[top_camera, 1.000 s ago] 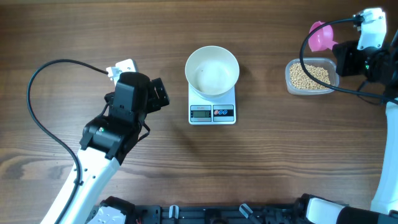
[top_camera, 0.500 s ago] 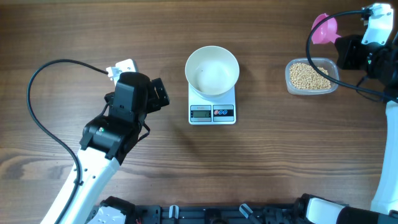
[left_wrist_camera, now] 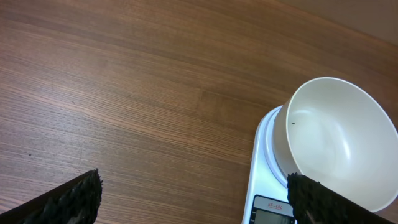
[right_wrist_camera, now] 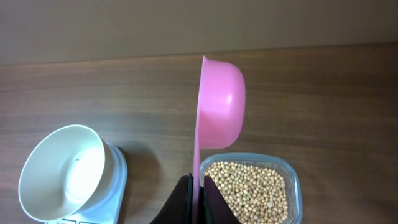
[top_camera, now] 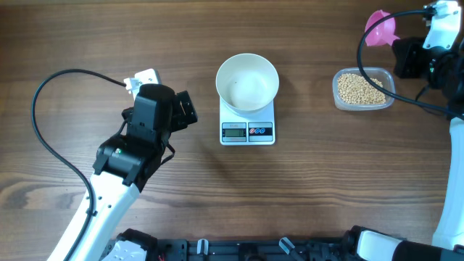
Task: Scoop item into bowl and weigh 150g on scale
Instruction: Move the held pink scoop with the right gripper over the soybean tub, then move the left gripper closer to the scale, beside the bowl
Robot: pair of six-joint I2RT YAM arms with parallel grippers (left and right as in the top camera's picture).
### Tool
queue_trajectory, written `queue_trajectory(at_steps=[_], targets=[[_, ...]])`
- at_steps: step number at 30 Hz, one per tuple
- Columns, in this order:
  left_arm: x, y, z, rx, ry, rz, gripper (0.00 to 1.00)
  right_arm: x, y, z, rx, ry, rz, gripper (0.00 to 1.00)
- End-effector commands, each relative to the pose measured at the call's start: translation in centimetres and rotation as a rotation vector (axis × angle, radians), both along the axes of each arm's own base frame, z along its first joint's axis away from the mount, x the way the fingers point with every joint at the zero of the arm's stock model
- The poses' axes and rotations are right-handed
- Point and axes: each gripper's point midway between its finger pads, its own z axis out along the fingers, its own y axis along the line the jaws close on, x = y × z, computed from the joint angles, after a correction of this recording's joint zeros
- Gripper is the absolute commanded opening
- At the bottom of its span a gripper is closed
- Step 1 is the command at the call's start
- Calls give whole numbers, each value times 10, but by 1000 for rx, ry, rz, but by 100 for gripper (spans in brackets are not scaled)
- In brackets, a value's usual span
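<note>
An empty white bowl [top_camera: 247, 81] sits on the small white scale [top_camera: 247, 125] at mid-table. The item, tan beans [top_camera: 361, 88], fills a clear plastic tub at the right. My right gripper [top_camera: 406, 52] is shut on the handle of a pink scoop [top_camera: 380, 29], which is held on edge above the far side of the tub. In the right wrist view the scoop [right_wrist_camera: 221, 102] rises from the gripper [right_wrist_camera: 196, 186], with the beans [right_wrist_camera: 249, 190] below and the bowl [right_wrist_camera: 62, 171] at the left. My left gripper [top_camera: 185, 109] stands open, left of the scale, holding nothing.
The clear tub's rim [top_camera: 338, 98] lies near the right arm. A white camera mount [top_camera: 143, 78] and a black cable [top_camera: 43, 94] are part of the left arm. In the left wrist view, bare wood shows between the fingertips [left_wrist_camera: 74, 202], with the bowl [left_wrist_camera: 339, 143] at right.
The right gripper has carried the pink scoop a little farther back and to the right, away from the tub. The left arm has not moved.
</note>
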Motion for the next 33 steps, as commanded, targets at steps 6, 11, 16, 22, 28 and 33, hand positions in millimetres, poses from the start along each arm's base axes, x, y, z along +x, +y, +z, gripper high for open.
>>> queue_trajectory(at_steps=[6, 11, 16, 22, 28, 33], targets=[[0, 4, 3, 12, -11, 13, 100, 11, 3, 20, 116, -59, -51, 4], [0, 4, 3, 12, -11, 13, 100, 14, 2, 24, 116, -81, -54, 4], [4, 1, 7, -8, -33, 7, 100, 14, 2, 25, 120, -85, -52, 4], [-5, -36, 1, -154, 28, -153, 100, 7, 5, 15, 175, -20, -86, 4], [-20, -88, 13, -341, 48, -416, 100, -2, 7, 4, 188, 41, -91, 4], [-40, -110, 13, -303, 51, -672, 100, -6, 8, -1, 195, 69, -93, 4]])
